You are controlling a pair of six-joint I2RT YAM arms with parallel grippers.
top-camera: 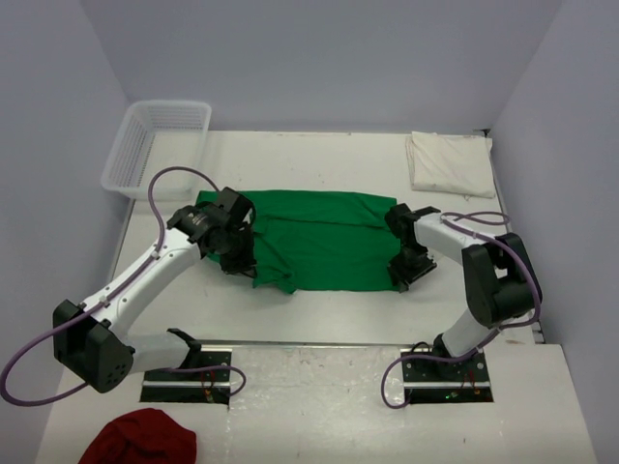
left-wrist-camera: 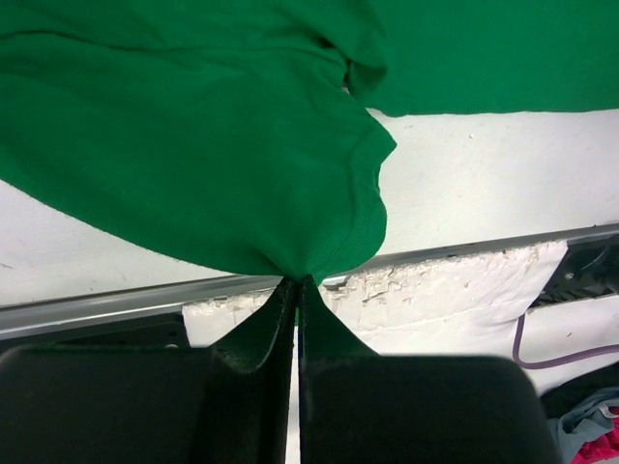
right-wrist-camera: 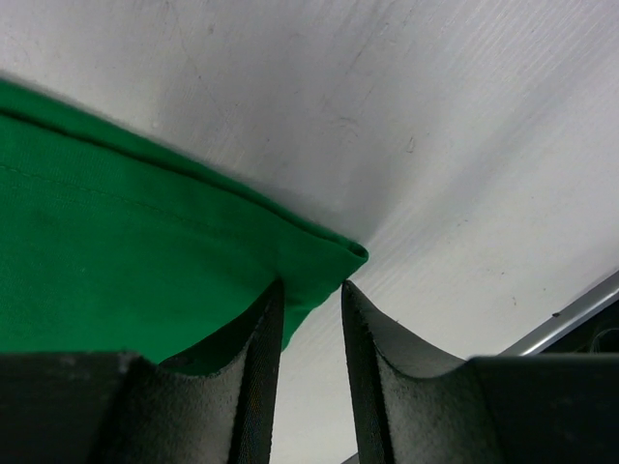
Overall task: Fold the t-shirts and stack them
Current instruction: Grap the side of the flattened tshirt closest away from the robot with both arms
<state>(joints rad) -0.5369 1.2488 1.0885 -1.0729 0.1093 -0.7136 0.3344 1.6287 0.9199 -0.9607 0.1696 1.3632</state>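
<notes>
Left fingers [left-wrist-camera: 259,338]: clamped on green t-shirt [left-wrist-camera: 193,126] edge. Right fingers [right-wrist-camera: 253,358]: parted, straddling its corner. Long axis runs across me, left to right.

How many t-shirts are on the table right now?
2. The green t-shirt lies spread in the middle; the cream-white t-shirt sits folded at the far right corner. I see no others.

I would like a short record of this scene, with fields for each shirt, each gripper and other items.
green t-shirt: spread across table centre
cream t-shirt: folded, far right corner
left gripper: shut on green t-shirt's edge
right gripper: open, astride green t-shirt's corner
other: white basket far left; dark red cloth near left
</notes>
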